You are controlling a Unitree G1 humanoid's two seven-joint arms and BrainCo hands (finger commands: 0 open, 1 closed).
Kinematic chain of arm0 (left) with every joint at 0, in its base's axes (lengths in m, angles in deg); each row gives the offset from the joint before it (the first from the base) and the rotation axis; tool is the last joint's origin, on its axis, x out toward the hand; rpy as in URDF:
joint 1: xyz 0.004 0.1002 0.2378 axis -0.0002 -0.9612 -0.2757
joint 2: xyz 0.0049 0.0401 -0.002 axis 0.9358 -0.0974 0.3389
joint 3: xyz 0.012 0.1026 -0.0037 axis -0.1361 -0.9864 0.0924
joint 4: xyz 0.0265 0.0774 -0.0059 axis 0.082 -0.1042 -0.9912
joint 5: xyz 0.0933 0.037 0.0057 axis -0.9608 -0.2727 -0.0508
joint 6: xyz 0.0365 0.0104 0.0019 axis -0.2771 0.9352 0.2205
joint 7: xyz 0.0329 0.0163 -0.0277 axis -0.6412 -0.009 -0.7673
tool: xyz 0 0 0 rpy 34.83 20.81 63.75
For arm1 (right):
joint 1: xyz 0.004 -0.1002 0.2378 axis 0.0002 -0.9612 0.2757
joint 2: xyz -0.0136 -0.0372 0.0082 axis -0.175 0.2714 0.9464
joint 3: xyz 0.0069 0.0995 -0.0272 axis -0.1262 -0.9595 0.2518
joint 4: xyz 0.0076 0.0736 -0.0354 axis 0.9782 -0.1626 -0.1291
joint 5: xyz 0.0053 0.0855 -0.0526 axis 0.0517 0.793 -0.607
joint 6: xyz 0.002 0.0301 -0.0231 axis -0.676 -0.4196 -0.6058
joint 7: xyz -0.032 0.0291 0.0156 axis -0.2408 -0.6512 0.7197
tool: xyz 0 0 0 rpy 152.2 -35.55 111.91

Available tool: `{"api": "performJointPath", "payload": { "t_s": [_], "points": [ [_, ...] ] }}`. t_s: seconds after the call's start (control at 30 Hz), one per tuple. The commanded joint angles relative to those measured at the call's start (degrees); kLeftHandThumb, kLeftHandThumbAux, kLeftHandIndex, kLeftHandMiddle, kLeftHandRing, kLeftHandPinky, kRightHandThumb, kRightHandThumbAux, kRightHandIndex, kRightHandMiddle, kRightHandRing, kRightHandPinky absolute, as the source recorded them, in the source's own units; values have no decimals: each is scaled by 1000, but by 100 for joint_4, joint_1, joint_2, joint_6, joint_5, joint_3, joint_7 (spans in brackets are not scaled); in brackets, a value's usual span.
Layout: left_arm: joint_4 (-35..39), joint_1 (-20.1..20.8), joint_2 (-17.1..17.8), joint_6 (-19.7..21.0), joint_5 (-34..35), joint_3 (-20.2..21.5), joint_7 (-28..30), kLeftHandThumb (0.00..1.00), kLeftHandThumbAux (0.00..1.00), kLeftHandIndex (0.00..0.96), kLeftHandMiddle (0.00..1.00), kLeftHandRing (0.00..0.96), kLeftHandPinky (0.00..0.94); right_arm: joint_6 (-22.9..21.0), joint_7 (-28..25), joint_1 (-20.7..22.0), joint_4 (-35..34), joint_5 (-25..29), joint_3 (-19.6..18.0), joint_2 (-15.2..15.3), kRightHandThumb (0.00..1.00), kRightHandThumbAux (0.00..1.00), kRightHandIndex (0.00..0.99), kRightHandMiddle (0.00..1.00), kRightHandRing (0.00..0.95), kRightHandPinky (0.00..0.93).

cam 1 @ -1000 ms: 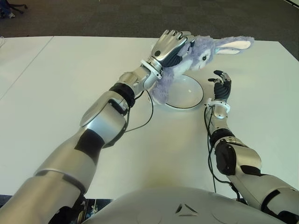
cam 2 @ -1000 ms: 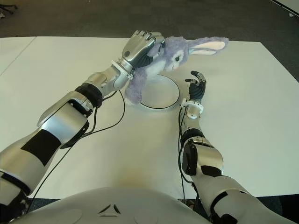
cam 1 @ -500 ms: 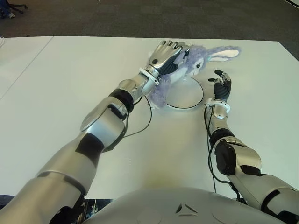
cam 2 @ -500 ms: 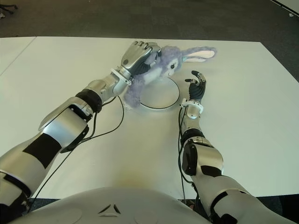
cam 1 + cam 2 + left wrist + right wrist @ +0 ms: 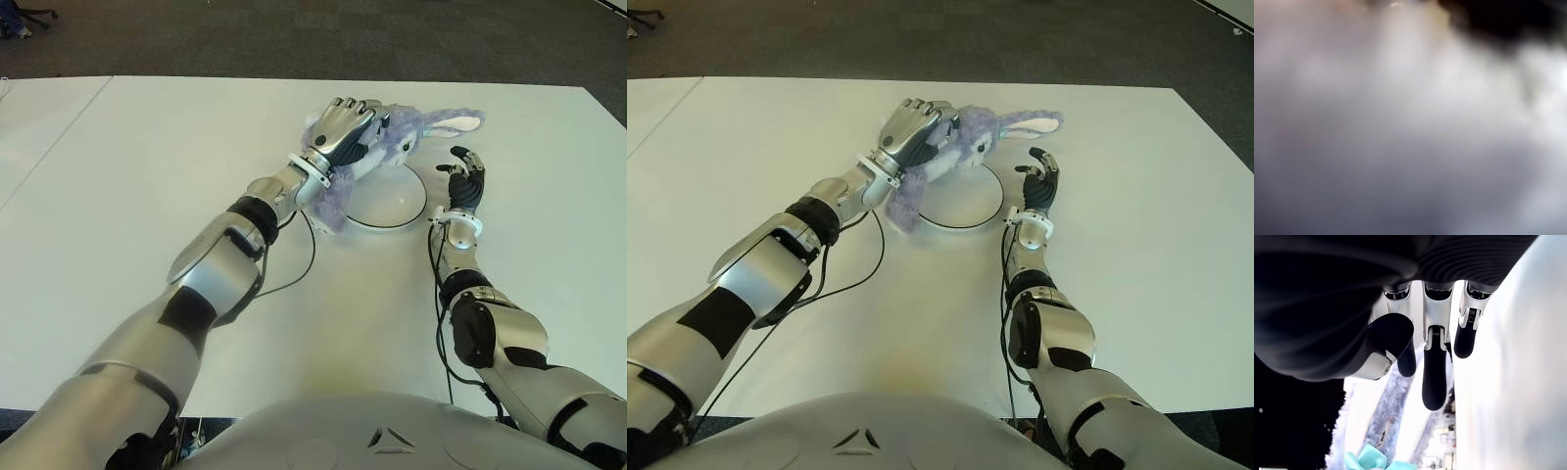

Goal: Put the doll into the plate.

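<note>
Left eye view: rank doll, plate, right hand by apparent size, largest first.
1. Doll: clearly largest, though the left hand gripping the doll hides part of it.
2. Plate: smaller than the doll.
3. Right hand, beside the plate on its right: clearly smallest.

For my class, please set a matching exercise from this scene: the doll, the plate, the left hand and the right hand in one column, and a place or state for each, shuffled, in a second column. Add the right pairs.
Column 1:
1. doll
2. plate
3. left hand
4. right hand

Column 2:
A. open, beside the plate's right edge
B. white, lying on the table
C. purple, long-eared
D. shut on the doll, at the plate's far-left rim

Pairs: 1-C, 2-B, 3-D, 4-A
</note>
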Motion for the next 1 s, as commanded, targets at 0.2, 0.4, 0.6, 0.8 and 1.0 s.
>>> {"api": "performJointPath", "payload": {
  "t_s": [0.2, 0.4, 0.6, 0.8, 1.0],
  "points": [
    [162, -539, 73, 63, 80, 34, 175, 736, 697, 440, 837, 826, 829, -425, 87, -1460, 825, 106, -15, -792, 1000, 660, 279, 255, 463, 206],
    [256, -646, 48, -46, 149, 53, 305, 737, 697, 440, 830, 821, 813, -392, 41, -1472, 821, 116, -16, -788, 1000, 661, 279, 252, 463, 239],
    [428, -794, -1, -79, 228, 68, 534, 737, 697, 440, 824, 816, 813, -360, 149, -1482, 819, 47, 45, -785, 1000, 661, 267, 241, 462, 187],
    [846, -1017, -3, -154, 321, 69, 796, 740, 697, 440, 829, 821, 832, -383, 260, -1494, 824, 4, 112, -778, 1000, 661, 274, 241, 462, 211],
    [1558, -1336, 68, -216, 479, 112, 1312, 741, 697, 440, 832, 826, 827, -405, 161, -1490, 826, 70, 101, -783, 1000, 662, 281, 243, 463, 316]
  ]
}}
